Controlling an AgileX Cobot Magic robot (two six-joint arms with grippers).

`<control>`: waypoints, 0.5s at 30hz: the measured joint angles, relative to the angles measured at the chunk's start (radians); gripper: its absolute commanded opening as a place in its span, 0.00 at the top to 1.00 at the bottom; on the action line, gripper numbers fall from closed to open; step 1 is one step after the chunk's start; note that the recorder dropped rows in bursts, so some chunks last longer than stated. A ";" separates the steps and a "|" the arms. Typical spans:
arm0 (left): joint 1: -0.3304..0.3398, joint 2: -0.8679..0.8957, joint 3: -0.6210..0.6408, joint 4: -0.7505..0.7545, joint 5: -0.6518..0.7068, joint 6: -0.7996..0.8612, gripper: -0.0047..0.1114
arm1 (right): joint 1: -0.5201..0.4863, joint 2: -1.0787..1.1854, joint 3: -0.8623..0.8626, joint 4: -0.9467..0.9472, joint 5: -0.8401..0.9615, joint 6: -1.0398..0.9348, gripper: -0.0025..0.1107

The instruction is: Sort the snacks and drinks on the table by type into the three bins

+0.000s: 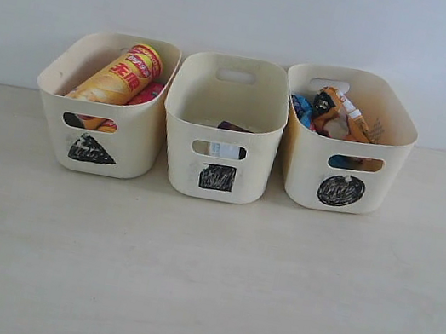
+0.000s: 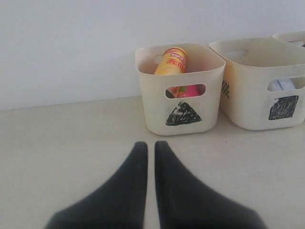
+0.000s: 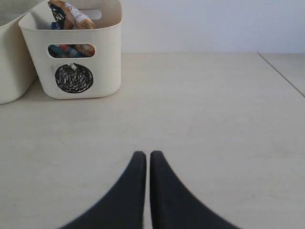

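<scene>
Fingers sit nearest in both wrist views. The black left fingers are almost pressed together, with only a thin gap, and they hold nothing. The black right fingers look the same, nearly closed and holding nothing. Both pairs hang over the pale beige wooden tabletop, well apart from the tubs. Farther back, three cream plastic bins with handle slots stand in a row on the tabletop, just beside each other. On the left is the bin with a black scribbled triangle. In it lies the tall yellow chip tube with a red end, tilted, with the red end up toward the back. The pink chip tube lies just beside it, lower down and mostly hidden. In the middle is the bin with a black scribbled square. The dark purple juice box shows only its top inside, and the white-and-blue box peeks through the handle slot. On the right is the bin with a black scribbled circle. It holds the crinkly orange-brown bag on top, touching the crinkly blue bag. Behind the bins stands a plain pale wall.
</scene>
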 measured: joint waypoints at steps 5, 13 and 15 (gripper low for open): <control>0.009 -0.004 0.002 -0.006 0.034 -0.009 0.93 | 0.000 0.000 0.000 0.000 -0.002 0.000 0.98; 0.032 -0.004 0.002 -0.024 0.073 -0.020 0.93 | 0.000 0.000 0.000 0.000 -0.002 0.000 0.98; 0.032 -0.004 0.002 -0.024 0.091 -0.020 0.93 | 0.000 0.000 0.000 0.000 -0.002 0.000 0.98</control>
